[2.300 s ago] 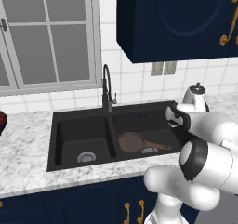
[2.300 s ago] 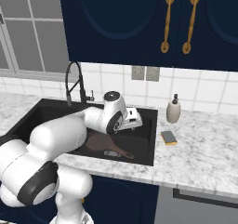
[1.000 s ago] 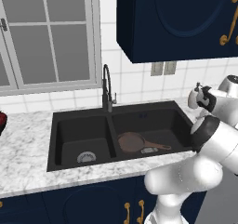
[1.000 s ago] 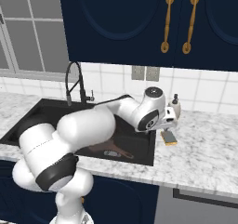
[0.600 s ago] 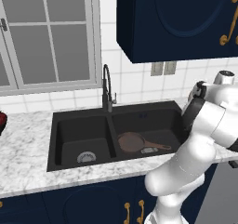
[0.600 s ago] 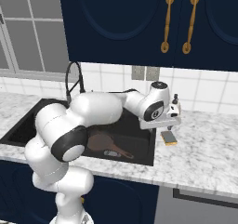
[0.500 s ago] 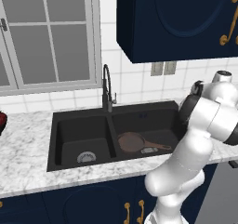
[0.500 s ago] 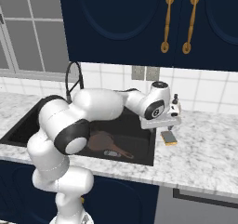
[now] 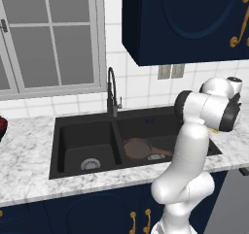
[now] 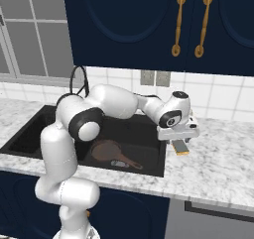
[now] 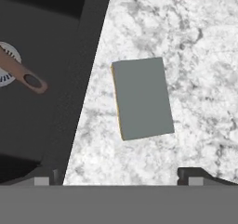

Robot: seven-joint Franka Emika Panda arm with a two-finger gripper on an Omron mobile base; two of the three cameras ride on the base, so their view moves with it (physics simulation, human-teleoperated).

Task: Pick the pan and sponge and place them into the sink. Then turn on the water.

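Your hand (image 10: 179,138) hangs spread over the sponge (image 11: 142,97), which lies grey side up on the marble surface (image 11: 200,74) between the fingertips, untouched. From the right base camera the hand hides most of the sponge. Beside it, the pan (image 10: 106,150) rests in the sink (image 10: 149,134), its handle end cut off in the hand camera.

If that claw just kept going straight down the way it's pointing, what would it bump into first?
Most likely the sponge, lying grey side up on the marble counter beside the sink. The open gripper points down at it; how much gap remains is unclear.
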